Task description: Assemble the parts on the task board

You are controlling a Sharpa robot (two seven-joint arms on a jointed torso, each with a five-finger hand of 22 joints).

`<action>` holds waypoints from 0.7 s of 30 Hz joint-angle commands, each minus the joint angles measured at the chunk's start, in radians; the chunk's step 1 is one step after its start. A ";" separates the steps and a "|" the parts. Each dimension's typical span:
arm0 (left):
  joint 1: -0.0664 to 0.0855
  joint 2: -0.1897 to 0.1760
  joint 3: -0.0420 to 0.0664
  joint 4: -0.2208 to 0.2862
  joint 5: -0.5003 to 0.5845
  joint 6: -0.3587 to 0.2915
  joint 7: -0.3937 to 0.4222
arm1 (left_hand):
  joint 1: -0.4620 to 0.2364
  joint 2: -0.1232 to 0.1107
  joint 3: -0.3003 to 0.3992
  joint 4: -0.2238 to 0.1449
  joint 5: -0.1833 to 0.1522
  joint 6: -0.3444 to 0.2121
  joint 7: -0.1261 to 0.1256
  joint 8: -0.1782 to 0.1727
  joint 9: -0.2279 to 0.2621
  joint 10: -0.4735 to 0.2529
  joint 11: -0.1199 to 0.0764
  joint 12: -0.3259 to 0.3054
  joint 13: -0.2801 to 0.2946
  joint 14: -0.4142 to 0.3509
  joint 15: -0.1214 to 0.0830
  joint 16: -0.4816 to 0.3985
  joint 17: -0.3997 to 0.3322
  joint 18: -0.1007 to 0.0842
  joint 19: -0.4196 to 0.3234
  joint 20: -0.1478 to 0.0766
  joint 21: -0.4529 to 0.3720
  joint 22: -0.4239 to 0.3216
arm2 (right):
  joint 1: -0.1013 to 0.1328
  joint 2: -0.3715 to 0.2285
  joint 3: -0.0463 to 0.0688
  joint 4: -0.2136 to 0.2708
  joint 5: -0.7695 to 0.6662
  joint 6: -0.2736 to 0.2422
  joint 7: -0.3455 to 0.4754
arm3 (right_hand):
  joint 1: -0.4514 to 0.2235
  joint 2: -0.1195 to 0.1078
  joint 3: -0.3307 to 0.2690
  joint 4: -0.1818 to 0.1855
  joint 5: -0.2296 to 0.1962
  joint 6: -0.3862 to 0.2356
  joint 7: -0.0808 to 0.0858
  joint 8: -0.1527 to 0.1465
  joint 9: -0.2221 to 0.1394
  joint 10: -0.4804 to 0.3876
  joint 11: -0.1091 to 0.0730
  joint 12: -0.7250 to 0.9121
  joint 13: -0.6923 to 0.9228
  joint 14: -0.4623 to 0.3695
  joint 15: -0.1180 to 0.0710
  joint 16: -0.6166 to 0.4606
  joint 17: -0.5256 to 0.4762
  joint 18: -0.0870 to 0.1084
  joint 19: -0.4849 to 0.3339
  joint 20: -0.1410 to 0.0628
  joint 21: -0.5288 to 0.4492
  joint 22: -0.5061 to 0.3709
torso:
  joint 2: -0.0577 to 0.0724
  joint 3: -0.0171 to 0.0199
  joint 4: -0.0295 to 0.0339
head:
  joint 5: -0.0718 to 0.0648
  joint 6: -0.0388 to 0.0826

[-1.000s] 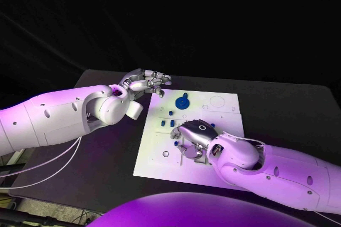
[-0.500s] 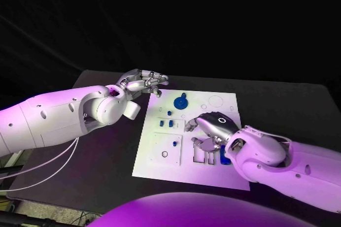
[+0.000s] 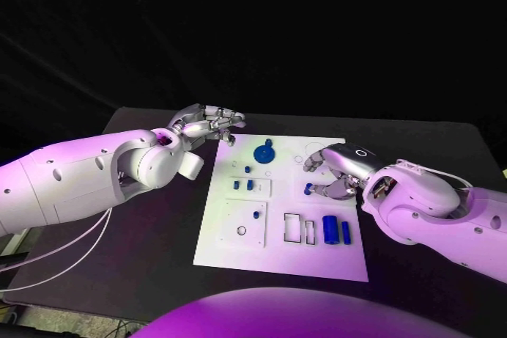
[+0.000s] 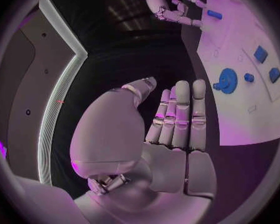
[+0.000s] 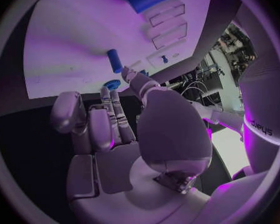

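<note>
Broadly, the black desk (image 3: pixel 423 162) carries the white task board (image 3: pixel 238 254), and the room beyond it is dark with nothing to make out. The left hand (image 3: pixel 206 122) hangs just off the board's far left corner, its fingers (image 4: pixel 180 115) straight, side by side and holding nothing. The right hand (image 3: pixel 336 175) sits over the board's right middle with fingers curled down near a small blue part (image 3: pixel 308 188); whether they pinch it I cannot tell. On the board a blue gear (image 3: pixel 263 153) lies near the far edge, two small blue blocks (image 3: pixel 244 185) left of centre, two blue cylinders (image 3: pixel 337 230) by the empty slots (image 3: pixel 299 228). A sound move probably needs the small part squared over its recess and lowered gently, while the left hand stays idle, clear of the board.
</note>
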 commanded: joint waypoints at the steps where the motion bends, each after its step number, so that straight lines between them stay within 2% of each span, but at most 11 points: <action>1: 0.000 0.002 0.001 0.001 0.003 0.018 0.006 | 0.002 0.000 0.001 -0.006 0.004 -0.007 0.000 0.004 -0.002 -0.007 0.001 0.005 0.001 -0.007 -0.001 -0.006 -0.002 0.017 0.002 0.001 -0.003 0.005 | -0.003 0.004 -0.001 -0.009 0.029 0.085 -0.002 | 0.013 0.005 -0.013 0.005 0.005 -0.002 0.001 -0.004 -0.003 -0.004 -0.001 0.008 -0.001 0.003 0.003 0.009 0.015 0.011 0.004 0.001 0.008 0.091 | 0.001 -0.0006 0.0001 | -0.002 0.002; 7: 0.000 0.002 0.001 0.001 0.003 0.018 0.006 | 0.002 0.000 0.001 -0.007 0.004 -0.007 0.000 0.005 -0.002 -0.007 0.001 0.006 0.001 -0.007 -0.001 -0.006 -0.002 0.017 0.002 0.001 -0.003 0.005 | -0.013 0.013 -0.002 -0.026 0.034 0.100 -0.004 | 0.024 0.016 -0.009 0.012 0.005 0.010 0.004 -0.001 -0.007 0.016 -0.008 0.023 0.001 0.013 -0.002 0.021 0.032 0.007 0.018 -0.002 0.028 0.099 | 0.001 -0.0011 0.0002 | -0.001 0.000; 12: 0.000 0.000 0.001 0.002 0.003 0.018 0.006 | 0.002 0.000 0.001 -0.007 0.004 -0.007 0.000 0.005 -0.002 -0.007 0.001 0.006 0.001 -0.007 -0.001 -0.006 -0.002 0.017 0.002 0.001 -0.003 0.005 | -0.019 0.023 -0.003 -0.036 0.035 0.107 -0.005 | 0.025 0.019 0.018 0.017 0.007 0.023 0.007 0.001 -0.012 0.046 -0.015 0.036 0.005 0.018 -0.009 0.029 0.043 0.001 0.037 -0.009 0.056 0.111 | 0.001 -0.0011 0.0017 | -0.001 -0.002; 21: 0.000 -0.002 0.001 0.002 0.003 0.017 0.006 | 0.002 0.000 0.001 -0.007 0.004 -0.007 0.000 0.005 -0.002 -0.007 0.001 0.006 0.001 -0.007 -0.001 -0.006 -0.002 0.017 0.002 0.001 -0.003 0.005 | -0.024 0.037 -0.004 -0.042 0.045 0.085 0.005 | -0.003 0.018 0.152 0.045 -0.008 0.089 0.008 0.025 -0.011 0.152 -0.031 0.034 0.013 0.030 -0.022 0.055 0.081 -0.010 0.067 -0.022 0.111 0.138 | 0.001 -0.0012 0.0005 | 0.001 -0.002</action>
